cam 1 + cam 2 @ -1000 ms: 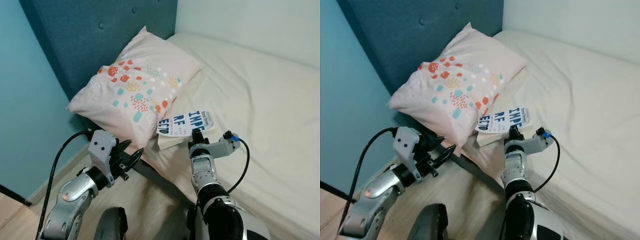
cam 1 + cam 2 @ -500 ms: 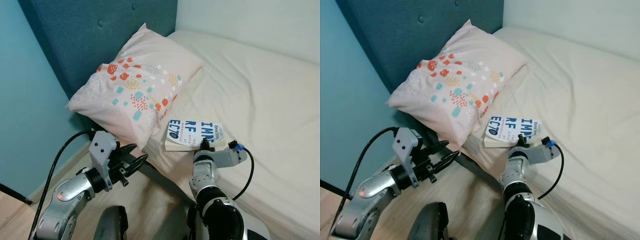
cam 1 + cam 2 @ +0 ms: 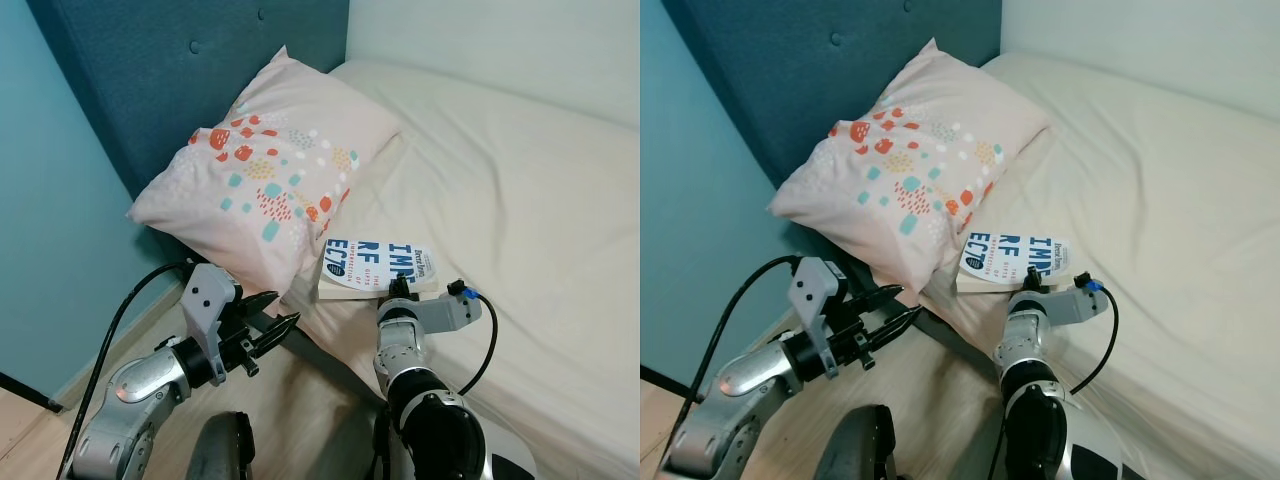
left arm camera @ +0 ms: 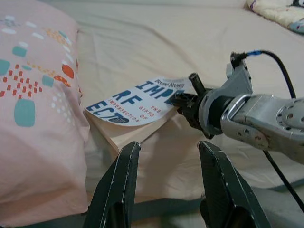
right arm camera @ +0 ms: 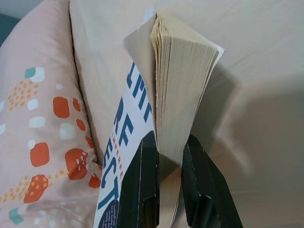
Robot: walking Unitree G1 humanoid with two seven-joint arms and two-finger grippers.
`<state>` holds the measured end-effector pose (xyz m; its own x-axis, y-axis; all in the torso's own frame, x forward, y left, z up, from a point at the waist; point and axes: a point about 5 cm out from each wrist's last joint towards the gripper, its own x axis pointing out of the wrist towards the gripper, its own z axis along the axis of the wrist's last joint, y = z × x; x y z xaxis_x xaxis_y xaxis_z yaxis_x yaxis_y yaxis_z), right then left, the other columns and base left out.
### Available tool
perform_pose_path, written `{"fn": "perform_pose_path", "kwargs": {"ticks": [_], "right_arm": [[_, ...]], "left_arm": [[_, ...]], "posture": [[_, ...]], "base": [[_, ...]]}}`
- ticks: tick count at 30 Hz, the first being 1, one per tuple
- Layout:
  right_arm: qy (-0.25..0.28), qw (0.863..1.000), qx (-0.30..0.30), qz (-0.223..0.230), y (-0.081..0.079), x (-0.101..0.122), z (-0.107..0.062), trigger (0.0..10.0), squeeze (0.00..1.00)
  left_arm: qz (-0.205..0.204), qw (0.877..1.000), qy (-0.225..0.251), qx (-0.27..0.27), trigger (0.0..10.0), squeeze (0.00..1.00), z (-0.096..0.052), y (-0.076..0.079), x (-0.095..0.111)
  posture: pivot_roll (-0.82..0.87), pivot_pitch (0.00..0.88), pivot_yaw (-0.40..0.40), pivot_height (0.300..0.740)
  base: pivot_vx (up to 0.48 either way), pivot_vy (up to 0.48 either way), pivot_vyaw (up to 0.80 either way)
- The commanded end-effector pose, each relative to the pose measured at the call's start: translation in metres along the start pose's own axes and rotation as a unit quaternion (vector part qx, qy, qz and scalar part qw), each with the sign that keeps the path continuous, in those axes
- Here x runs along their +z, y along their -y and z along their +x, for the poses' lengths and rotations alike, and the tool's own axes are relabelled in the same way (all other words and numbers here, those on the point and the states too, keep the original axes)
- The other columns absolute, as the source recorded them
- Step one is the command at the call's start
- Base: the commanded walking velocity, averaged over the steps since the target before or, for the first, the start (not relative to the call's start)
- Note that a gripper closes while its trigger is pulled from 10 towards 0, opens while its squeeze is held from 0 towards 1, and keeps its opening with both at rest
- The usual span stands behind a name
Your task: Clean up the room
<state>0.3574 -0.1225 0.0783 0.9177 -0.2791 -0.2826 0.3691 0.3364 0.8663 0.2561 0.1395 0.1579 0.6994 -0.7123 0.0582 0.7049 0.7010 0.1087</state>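
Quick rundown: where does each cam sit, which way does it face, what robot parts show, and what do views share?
Left and right eye views: head, looking forward and down at the bed, pillow and book; both silver arms show.
Left wrist view: looks along the open left pincer toward the book, with the right arm beyond.
Right wrist view: looks along the right pincer, shut on the book's edge.
Shared: all four show book, pillow and bed.

Head cams look down; wrist cams close, prob. sharing book [image 4: 142, 107].

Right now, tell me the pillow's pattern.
Pale pink pillow with orange, teal and white spots, clearest in the left eye view.
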Motion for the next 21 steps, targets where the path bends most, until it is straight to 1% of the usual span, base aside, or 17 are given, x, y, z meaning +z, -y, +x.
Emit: {"fn": "perform_pose_path", "kwargs": {"ticks": [1, 3, 7, 8, 9, 10, 11, 12, 14, 15, 17, 18, 21], "right_arm": [[-0.069, 0.997, -0.003, 0.019, -0.005, -0.049, -0.023, 10.0, 0.0], [-0.081, 0.997, 0.004, 0.016, -0.009, -0.057, -0.027, 10.0, 0.0], [-0.087, 0.996, 0.008, 0.011, -0.01, -0.062, -0.03, 10.0, 0.0], [-0.088, 0.996, 0.008, 0.009, -0.01, -0.063, -0.031, 10.0, 0.11], [-0.088, 0.996, 0.008, 0.009, -0.01, -0.063, -0.031, 10.0, 0.11], [-0.088, 0.996, 0.007, 0.006, -0.009, -0.063, -0.031, 10.0, 0.35], [-0.088, 0.996, 0.007, 0.006, -0.009, -0.063, -0.031, 10.0, 0.35], [-0.087, 0.996, 0.006, 0.005, -0.009, -0.063, -0.031, 10.0, 0.95], [-0.084, 0.996, 0.002, 0.0, -0.008, -0.063, -0.031, 10.0, 0.93], [-0.083, 0.997, -0.005, -0.011, -0.007, -0.062, -0.031, 10.0, 0.65], [-0.082, 0.996, -0.009, -0.019, -0.006, -0.062, -0.031, 10.0, 0.65], [-0.08, 0.996, -0.015, -0.021, -0.005, -0.062, -0.032, 10.0, 0.0], [-0.078, 0.996, -0.03, -0.017, -0.004, -0.065, -0.034, 10.0, 0.0]], "left_arm": [[0.002, 1.0, -0.017, -0.016, 10.0, 0.0, -0.004, 0.003, -0.003], [0.0, 0.999, -0.019, -0.029, 10.0, 0.0, -0.005, 0.005, -0.004], [-0.001, 0.999, -0.02, -0.034, 10.0, 0.0, -0.005, 0.006, -0.004], [-0.001, 0.999, -0.02, -0.035, 10.0, 0.0, -0.004, 0.006, -0.004], [-0.001, 0.999, -0.02, -0.035, 10.0, 0.0, -0.004, 0.006, -0.004], [-0.002, 0.999, -0.02, -0.035, 10.0, 0.0, -0.004, 0.006, -0.004], [-0.002, 0.999, -0.02, -0.035, 10.0, 0.0, -0.004, 0.006, -0.004], [-0.002, 0.999, -0.02, -0.036, 10.0, 0.0, -0.004, 0.007, -0.004], [-0.003, 0.999, -0.019, -0.037, 10.0, 0.0, -0.004, 0.007, -0.004], [-0.004, 0.999, -0.019, -0.038, 10.0, 0.0, -0.003, 0.007, -0.004], [-0.005, 0.999, -0.018, -0.038, 10.0, 0.0, -0.003, 0.007, -0.004], [-0.006, 0.999, -0.018, -0.039, 10.0, 0.0, -0.002, 0.007, -0.004], [-0.008, 0.999, -0.014, -0.046, 10.0, 0.0, 0.0, 0.008, -0.004]], "posture": [[0.17, 0.236, -0.014, 0.588], [0.17, 0.234, -0.014, 0.588], [0.17, 0.232, -0.015, 0.588], [0.17, 0.231, -0.014, 0.588], [0.17, 0.231, -0.014, 0.588], [0.17, 0.231, -0.014, 0.588], [0.17, 0.231, -0.014, 0.588], [0.17, 0.23, -0.014, 0.588], [0.17, 0.228, -0.012, 0.588], [0.16, 0.226, -0.011, 0.588], [0.16, 0.224, -0.011, 0.588], [0.16, 0.219, -0.009, 0.588], [0.15, 0.207, -0.008, 0.588]], "base": [[0.0, 0.0, 0.0], [0.0, 0.0, 0.0], [0.0, 0.0, 0.0], [0.0, 0.0, 0.0], [0.0, 0.0, 0.0], [0.0, 0.0, 0.0], [0.0, 0.0, 0.0], [0.0, 0.0, 0.0], [0.0, 0.0, 0.0], [0.0, 0.0, 0.0], [0.0, 0.0, 0.0], [0.0, 0.0, 0.0], [0.0, 0.0, 0.0]]}}
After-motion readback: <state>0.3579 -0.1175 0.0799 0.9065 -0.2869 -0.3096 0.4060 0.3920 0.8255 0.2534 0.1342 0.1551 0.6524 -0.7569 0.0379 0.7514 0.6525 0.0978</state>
